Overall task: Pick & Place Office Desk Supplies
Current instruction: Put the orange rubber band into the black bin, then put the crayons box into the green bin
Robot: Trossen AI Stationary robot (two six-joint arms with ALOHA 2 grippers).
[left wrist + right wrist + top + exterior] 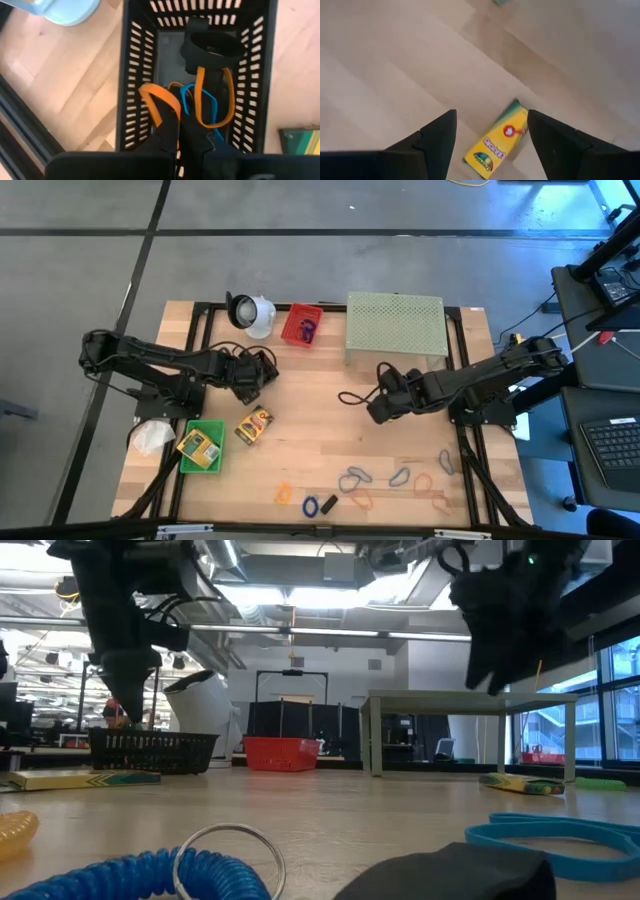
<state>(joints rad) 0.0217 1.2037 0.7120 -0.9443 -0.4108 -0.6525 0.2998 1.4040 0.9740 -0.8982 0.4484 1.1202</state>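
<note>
Only the left wrist view looks into the black basket [197, 75]: the left gripper [178, 145] pinches an orange rubber band [159, 102] above it. The right gripper [490, 137] gapes over a yellow crayon box [501, 140].

arms: dark, jointed | cables: black, looped | fingers [437, 142]: black, wedge-shaped

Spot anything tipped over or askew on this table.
The white cup stands on its base beside the red basket. One crayon box sits skewed on bare wood. The left gripper holds an orange band over the black basket; the right gripper hangs open mid-table.
</note>
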